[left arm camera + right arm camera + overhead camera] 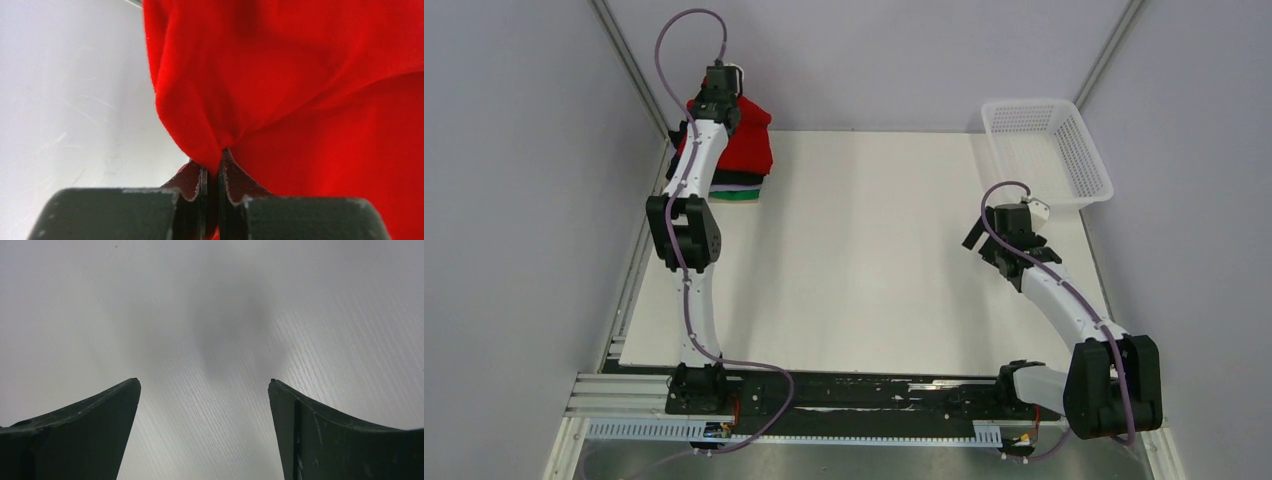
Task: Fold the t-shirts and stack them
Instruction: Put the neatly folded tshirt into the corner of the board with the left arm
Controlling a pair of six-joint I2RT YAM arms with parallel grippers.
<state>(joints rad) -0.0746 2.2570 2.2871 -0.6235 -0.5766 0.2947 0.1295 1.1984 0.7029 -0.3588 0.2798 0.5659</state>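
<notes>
The red t-shirt (746, 140) hangs bunched over the top of a stack at the table's far left corner; a black layer (742, 178) and a green one (742, 195) show under it. My left gripper (717, 92) is over the stack's far left side and is shut on a pinch of the red t-shirt (280, 90); in the left wrist view the cloth runs down between the two closed fingers (212, 172). My right gripper (992, 240) is open and empty over bare table at the right, its two fingers (100, 410) wide apart. The pale lilac shirt shows as a thin layer between the black and the green.
A white plastic mesh basket (1089, 160) stands at the far right corner of the white table (874, 260). Grey walls close in on the left and the back. The arms' bases and a black rail sit at the near edge.
</notes>
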